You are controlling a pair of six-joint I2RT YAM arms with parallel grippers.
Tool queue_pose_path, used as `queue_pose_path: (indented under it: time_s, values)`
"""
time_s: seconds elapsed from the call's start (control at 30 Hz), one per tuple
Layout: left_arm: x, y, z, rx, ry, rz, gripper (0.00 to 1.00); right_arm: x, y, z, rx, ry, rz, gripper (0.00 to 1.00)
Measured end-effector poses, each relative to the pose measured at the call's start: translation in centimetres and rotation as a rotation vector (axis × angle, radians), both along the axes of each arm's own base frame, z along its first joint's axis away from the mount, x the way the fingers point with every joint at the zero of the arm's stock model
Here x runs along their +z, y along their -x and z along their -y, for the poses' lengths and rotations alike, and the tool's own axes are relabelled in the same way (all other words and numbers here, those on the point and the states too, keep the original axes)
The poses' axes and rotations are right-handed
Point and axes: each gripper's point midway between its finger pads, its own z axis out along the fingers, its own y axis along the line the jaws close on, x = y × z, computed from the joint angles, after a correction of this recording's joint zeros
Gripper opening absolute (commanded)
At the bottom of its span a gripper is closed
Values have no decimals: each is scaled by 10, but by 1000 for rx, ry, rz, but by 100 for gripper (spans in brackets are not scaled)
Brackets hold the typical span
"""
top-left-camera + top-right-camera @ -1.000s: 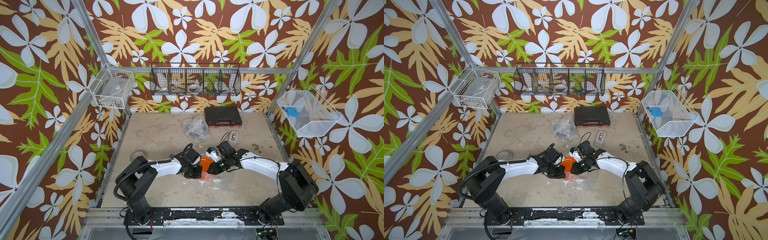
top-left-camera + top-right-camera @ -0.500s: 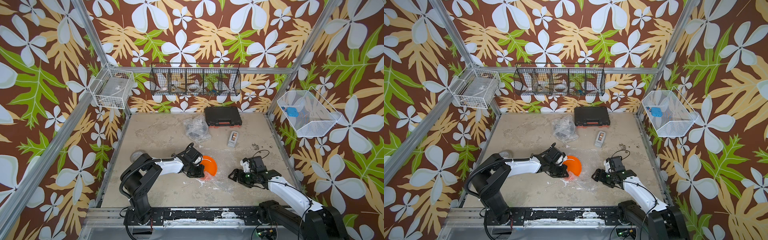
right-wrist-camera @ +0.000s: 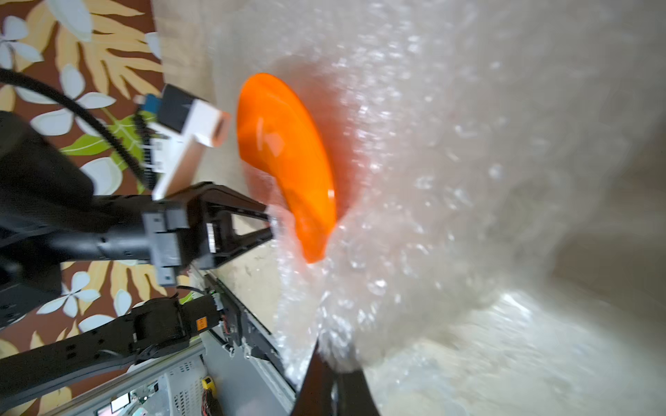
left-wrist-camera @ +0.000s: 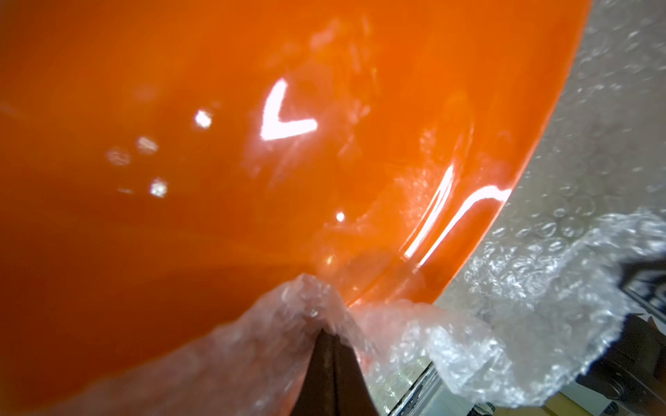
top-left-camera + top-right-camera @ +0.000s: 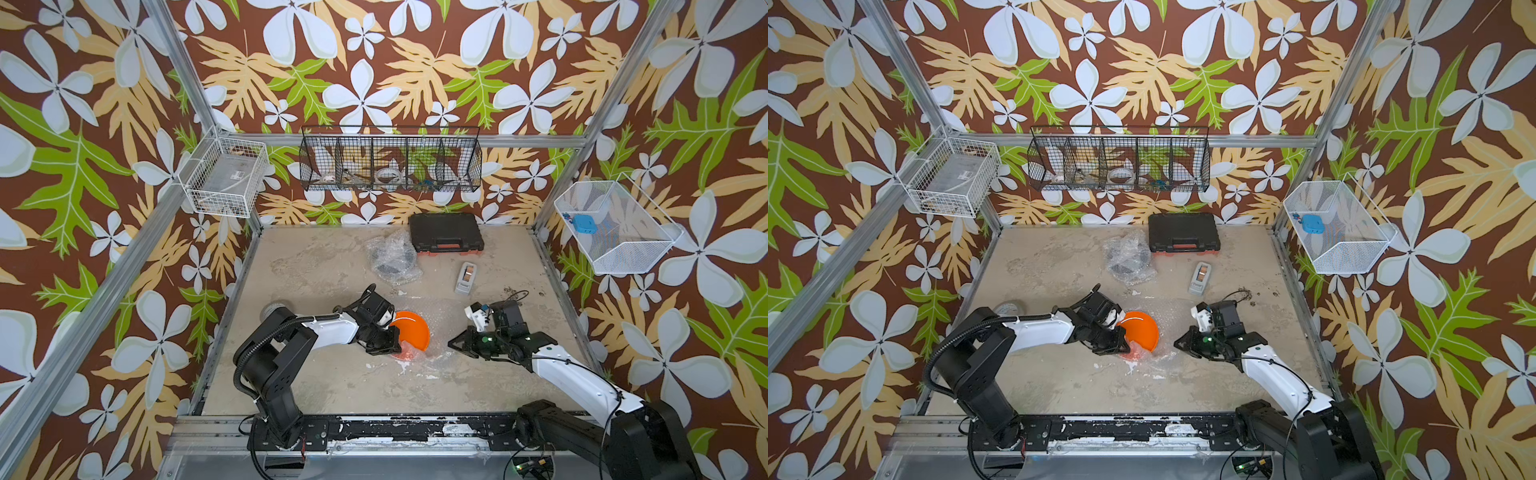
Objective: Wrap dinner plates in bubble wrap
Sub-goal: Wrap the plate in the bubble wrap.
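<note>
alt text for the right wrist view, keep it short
An orange plate sits tilted on a sheet of clear bubble wrap. The left gripper is shut on a fold of the wrap at the plate's rim. The right gripper, also shut, pinches the wrap's edge closest to the camera.

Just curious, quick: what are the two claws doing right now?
Left gripper: closed, pinching the bubble wrap by the orange plate.
Right gripper: closed, pinching the same bubble wrap.

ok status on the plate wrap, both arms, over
Left gripper shut on bubble wrap edge by the orange plate. Right gripper shut on another edge. Plate tilted, top uncovered. Nothing blocking.
</note>
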Motion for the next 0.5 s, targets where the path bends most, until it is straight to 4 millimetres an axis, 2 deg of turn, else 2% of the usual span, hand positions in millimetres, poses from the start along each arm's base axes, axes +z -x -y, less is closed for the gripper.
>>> queue_pose_path:
  time_s: [0.13,0.23,0.33,0.43,0.5]
  values:
    - [0,1,1,-4,19,1,5,19,-10,-44,72,-60,21,0]
    - [1,2,0,-3,21,5,5,17,-17,-76,116,-77,0,0]
    - [3,2,-1,-2,22,8,4,7,-22,-101,134,-81,-30,0]
    - [6,2,-5,9,5,17,5,-10,-31,-110,113,-75,-50,0]
    - [17,2,-8,14,9,28,5,-27,-36,-113,90,-57,-77,0]
